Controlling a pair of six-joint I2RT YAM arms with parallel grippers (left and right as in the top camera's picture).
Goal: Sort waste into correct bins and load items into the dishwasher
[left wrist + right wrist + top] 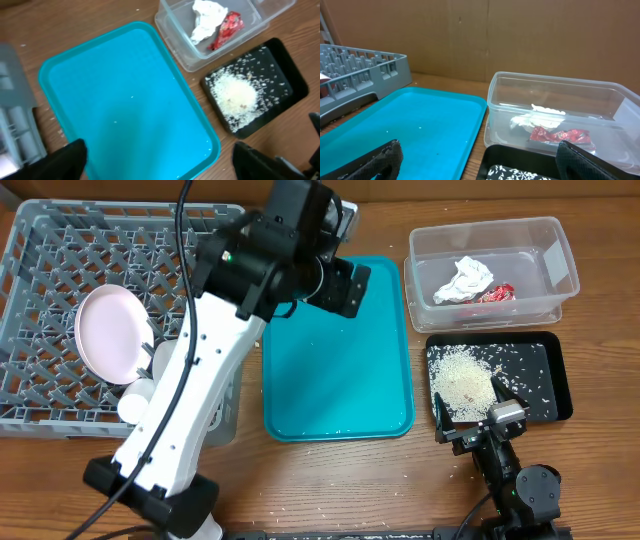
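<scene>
The grey dish rack (40, 270) at the left holds the pink-white plate (110, 332) on edge. A pale rounded dish (134, 402) sits below it, partly hidden by my left arm. The clear tub (540, 240) holds the white napkin (465, 280) and the red wrapper (497, 293). The black tray (550, 385) holds rice (462, 380). My left gripper (350, 285) hangs open and empty over the teal tray (335, 380). My right gripper (470, 412) is open and empty at the black tray's near edge. No chopsticks or other bowls are in view.
Stray rice grains lie on the wooden table in front of the trays. In the right wrist view the tub (545, 95) is on the right, the teal tray (410, 125) to the left and the rack (360, 70) beyond it. A cardboard wall stands behind.
</scene>
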